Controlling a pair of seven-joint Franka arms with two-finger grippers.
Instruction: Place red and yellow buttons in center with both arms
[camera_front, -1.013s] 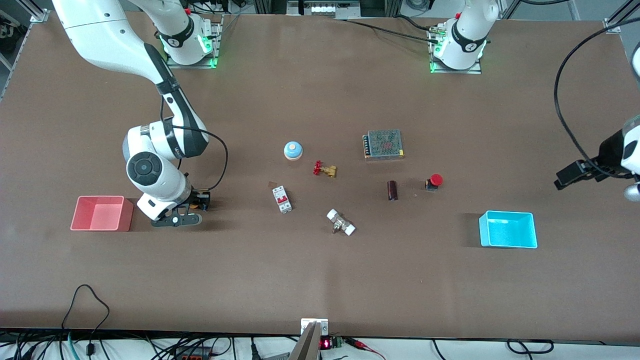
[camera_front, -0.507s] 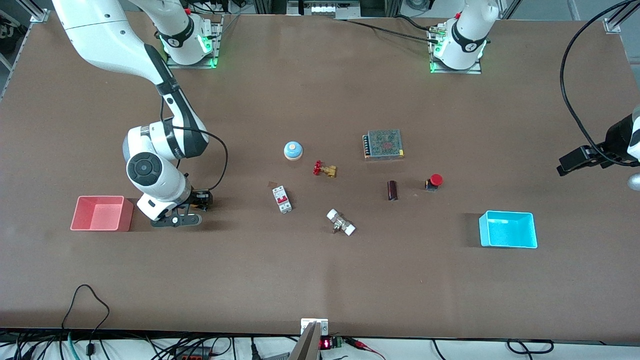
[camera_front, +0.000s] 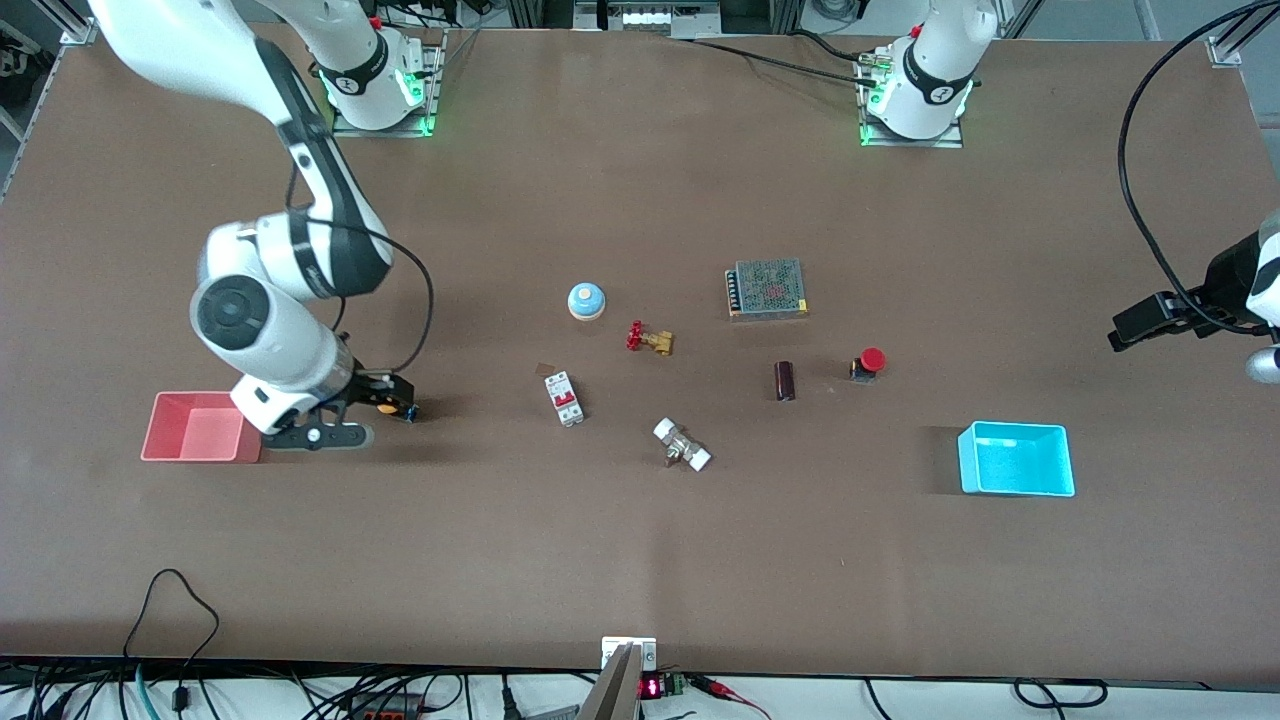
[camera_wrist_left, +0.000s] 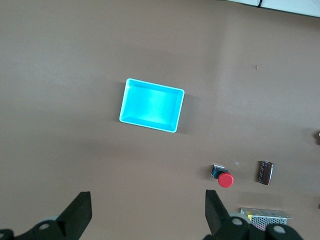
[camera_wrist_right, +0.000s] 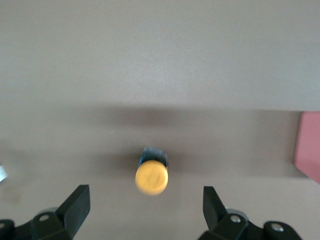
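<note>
near the pink bin (camera_front: 200, 427), at the right arm's end of the table, the right gripper (camera_front: 345, 420) hangs low with its fingers spread wide, and the yellow button (camera_wrist_right: 151, 178) lies on the table between them, not gripped. it looks like the step in hand is the retreat from that button: the fingers have opened to set it down and the hand has come up, and the next move would be to draw away and leave it on the table.

the red button (camera_front: 868, 363) sits on the table beside a small dark cylinder (camera_front: 785, 381), farther from the front camera than the cyan bin (camera_front: 1016, 459). the left gripper (camera_wrist_left: 145, 215) is also wide and holds nothing, up over the table's edge at the left arm's end, well apart from the red button; it has a long reach to make first.
</note>
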